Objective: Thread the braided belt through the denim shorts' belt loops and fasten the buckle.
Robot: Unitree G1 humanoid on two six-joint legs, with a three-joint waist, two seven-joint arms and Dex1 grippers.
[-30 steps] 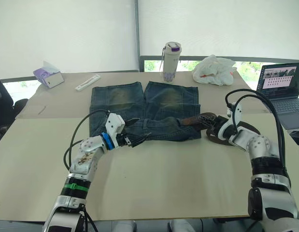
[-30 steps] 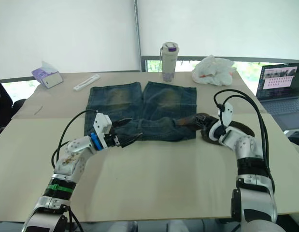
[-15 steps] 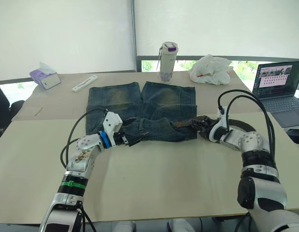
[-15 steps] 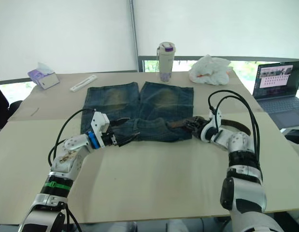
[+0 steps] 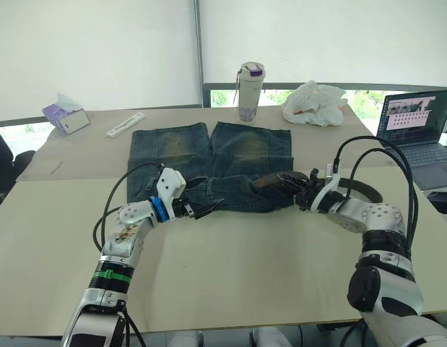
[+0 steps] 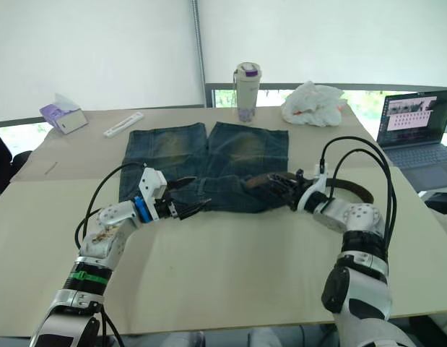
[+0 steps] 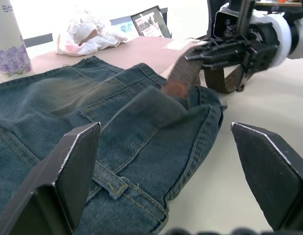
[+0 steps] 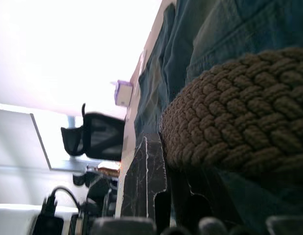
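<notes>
While my right claw (image 5: 289,182) is clamped on the tip of the braided belt (image 7: 183,73), I bring this tip to the right end of the waistband of the denim shorts (image 5: 212,148). These lie flat on the surface (image 5: 230,267), with the legs pointing away from me. The rest of the belt makes a loop on the surface behind my right wrist, and I cannot find the buckle there.

My left claw (image 5: 206,210) has its fingers apart and hovers at the near edge of the waistband, holding nothing.

I judge the belt to be soft and light, with a rough woven face that does not slip, but it will bend if I push it from far back. So a hold close to the tip is best. The denim is thick but limp and folds easily, so my left claw should pin the waistband near a loop.
</notes>
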